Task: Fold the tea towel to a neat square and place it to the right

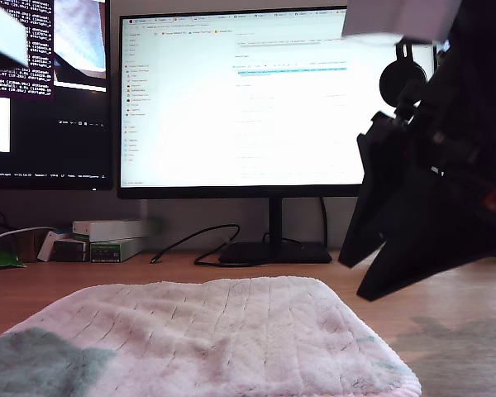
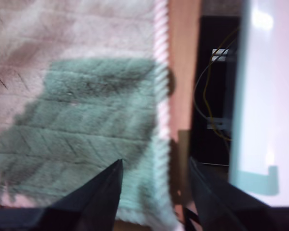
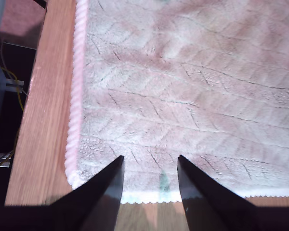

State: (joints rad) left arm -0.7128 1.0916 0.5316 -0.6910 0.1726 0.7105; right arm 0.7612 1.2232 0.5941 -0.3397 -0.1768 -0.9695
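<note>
The tea towel (image 1: 207,339) lies flat on the wooden table, off-white and quilted, with a mint-green patch (image 1: 33,364) at the exterior view's lower left. My first gripper (image 2: 154,161) hovers open over the towel's (image 2: 86,96) green patch beside its pink ribbed edge (image 2: 160,57). My second gripper (image 3: 150,158) hovers open above a corner of the towel (image 3: 192,96), where the pink edge (image 3: 76,96) meets the table edge. Neither holds anything. A dark arm (image 1: 430,182) hangs over the towel at the exterior view's right; I cannot tell which arm it is.
Two monitors (image 1: 240,99) stand behind the towel, with a black stand base (image 1: 273,252), a black cable (image 1: 190,240) and small boxes (image 1: 107,238) on the table (image 1: 83,277). Beyond the table edge (image 3: 38,120) are dark space and wires (image 3: 12,91).
</note>
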